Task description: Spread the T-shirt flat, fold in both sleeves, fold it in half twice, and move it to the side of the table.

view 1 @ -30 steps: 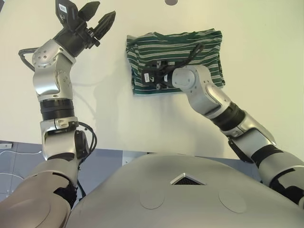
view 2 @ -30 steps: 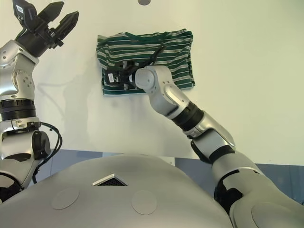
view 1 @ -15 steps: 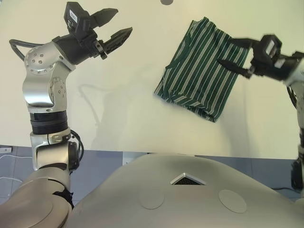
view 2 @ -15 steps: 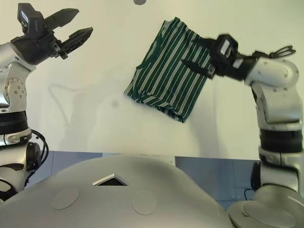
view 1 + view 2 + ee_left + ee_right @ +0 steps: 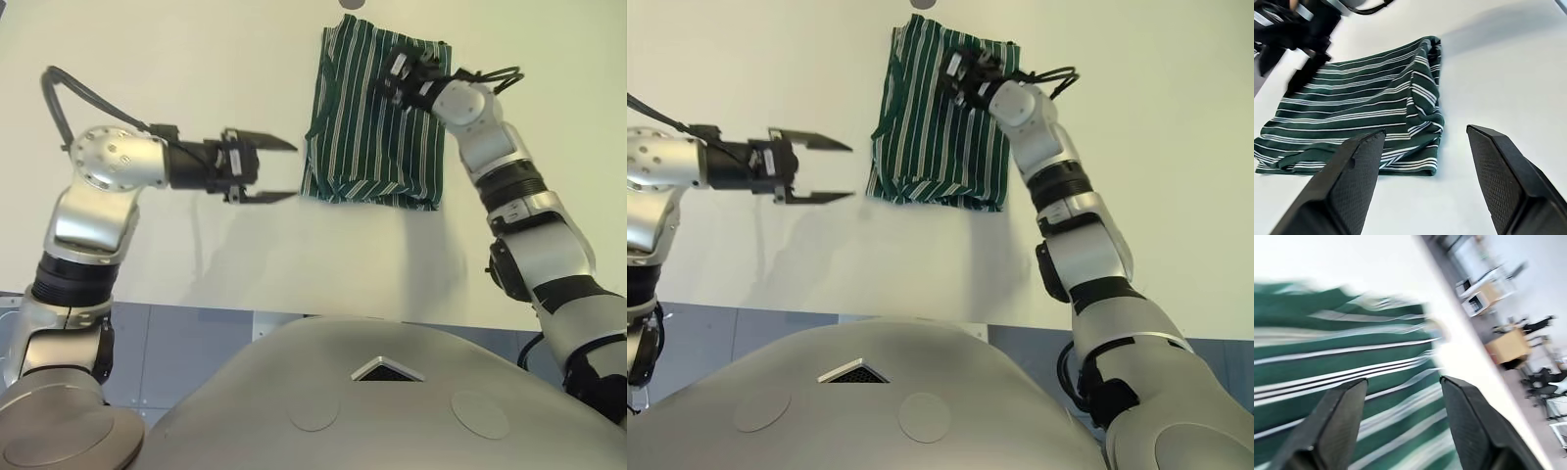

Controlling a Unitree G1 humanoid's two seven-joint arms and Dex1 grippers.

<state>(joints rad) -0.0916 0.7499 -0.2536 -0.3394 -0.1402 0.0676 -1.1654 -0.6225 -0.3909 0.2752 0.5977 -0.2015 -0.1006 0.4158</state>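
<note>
The folded green T-shirt (image 5: 372,122) with white stripes lies on the cream table (image 5: 196,264), far and right of centre. My left gripper (image 5: 284,171) hovers open just left of the shirt's near left corner, its fingers pointing at the cloth. In the left wrist view the T-shirt (image 5: 1352,105) lies beyond my left gripper (image 5: 1425,130). My right gripper (image 5: 397,73) is over the shirt's far part. In the right wrist view my right gripper (image 5: 1402,379) is open, with striped cloth (image 5: 1327,357) close beneath it.
The table's front edge (image 5: 294,311) runs close to my body. A small dark round mark (image 5: 351,3) sits at the table's far side, just beyond the shirt. Bare tabletop stretches left of the shirt and right of it. Furniture (image 5: 1503,342) stands beyond the table's side.
The T-shirt has slid right and turned, so its stripes now run away from me. My left gripper has dropped and swung right toward it. My right gripper has returned over its far part.
</note>
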